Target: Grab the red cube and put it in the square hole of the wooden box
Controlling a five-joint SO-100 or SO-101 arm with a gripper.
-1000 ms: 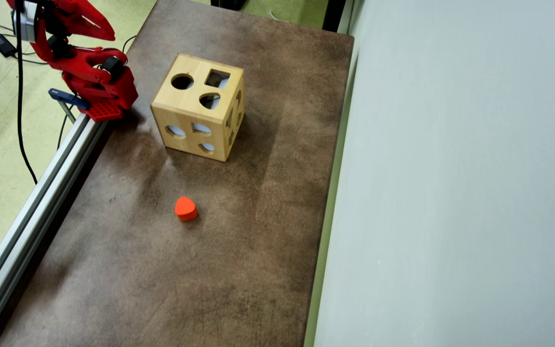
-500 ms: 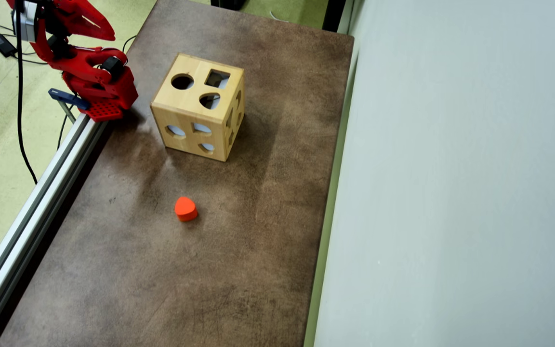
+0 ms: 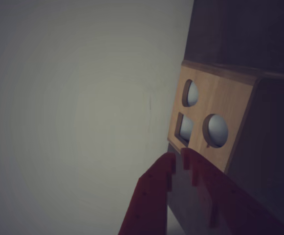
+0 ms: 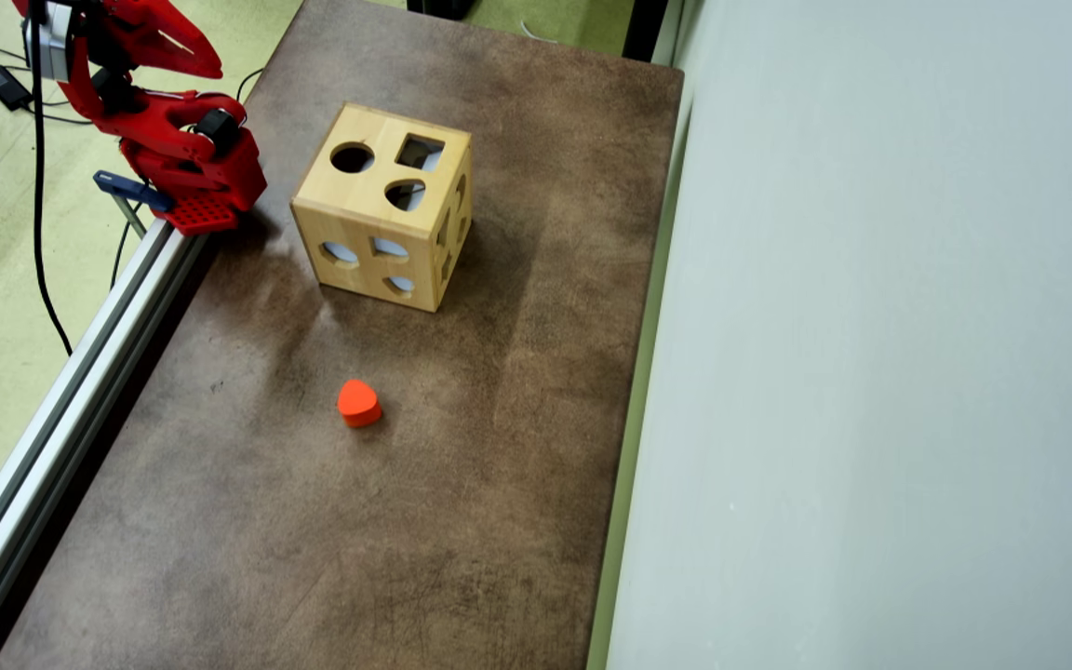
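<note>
A red end effector point(image 3: 178, 157), its two fingers drawn nearly together with only a thin gap at the tips and nothing between them, points toward the wooden box point(image 3: 215, 117) from a folded, raised pose in the wrist view. It touches no object. The overhead view shows the arm point(image 4: 159, 112) tucked over its base at the table's upper-left corner, clamped near an aluminium rail point(image 4: 61, 409), a posture that reads as a resting stance rather than a reach.

The wooden box point(image 4: 385, 207) stands just beside the base on the brown table point(image 4: 313, 540), turned so the face with three openings looks up. The square hole point(image 4: 420, 152) sits at that face's far right corner, next to a round hole point(image 4: 352, 157) and a rounded teardrop hole point(image 4: 405, 194), placed where a drop from above seems possible.

The red cube cannot be found in either view; it may already lie inside the box, though the holes show only pale light. The one loose block is an orange rounded block point(image 4: 358, 402), well apart from the box toward the table's near end.

A pale wall point(image 4: 871, 372) borders the table's right edge.
</note>
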